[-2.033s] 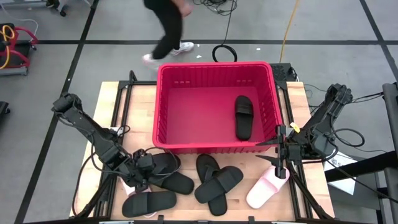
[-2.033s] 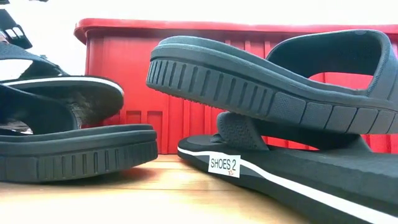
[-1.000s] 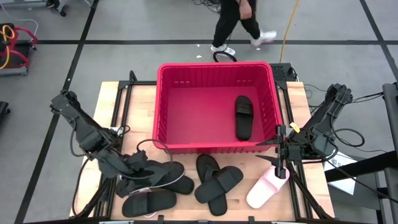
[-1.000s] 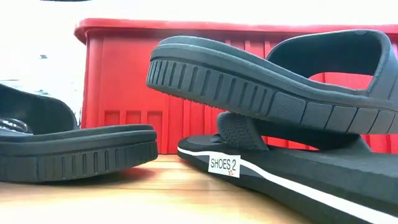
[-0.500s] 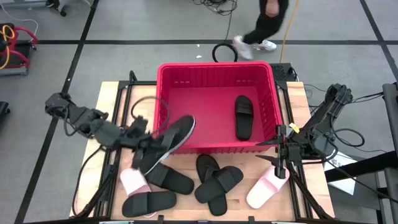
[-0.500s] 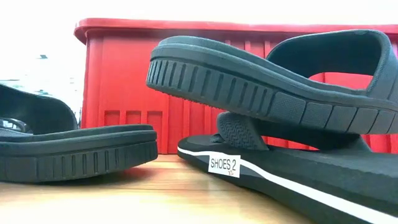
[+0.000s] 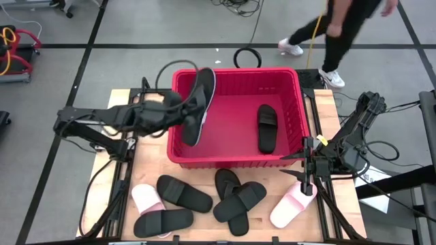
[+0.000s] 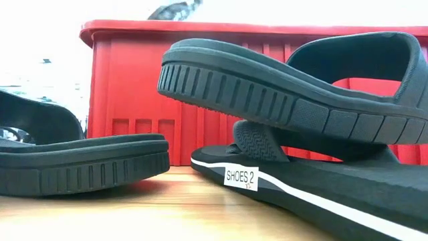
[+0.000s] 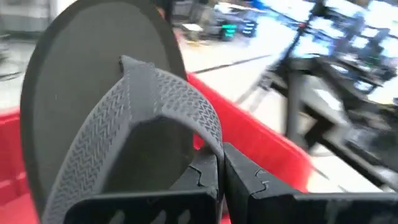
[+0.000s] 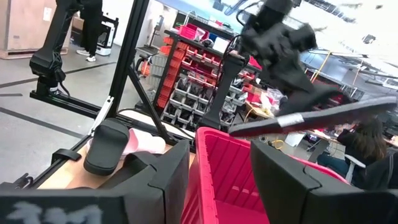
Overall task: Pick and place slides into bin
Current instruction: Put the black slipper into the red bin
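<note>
The left gripper (image 7: pixel 178 111) is hanging over the left side of the red bin (image 7: pixel 235 73), its fingers (image 9: pixel 205 177) clenched on the strap of a black sandal (image 7: pixel 195 105) — held on edge above the bin's floor. Another black sandal (image 7: pixel 267 127) is lying inside the bin, toward its right wall. In front of the bin, black sandals (image 7: pixel 238 199) and two pink ones (image 7: pixel 290 207) are resting on the table (image 7: pixel 151 153). The right gripper (image 7: pixel 304 175) is waiting beside the bin's front right corner, fingers spread, apparently empty — a person (image 7: pixel 344 24) is walking beyond the bin.

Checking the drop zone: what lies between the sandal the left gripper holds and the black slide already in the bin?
In the high view, only bare red bin floor separates the held sandal from the black slide.
</note>
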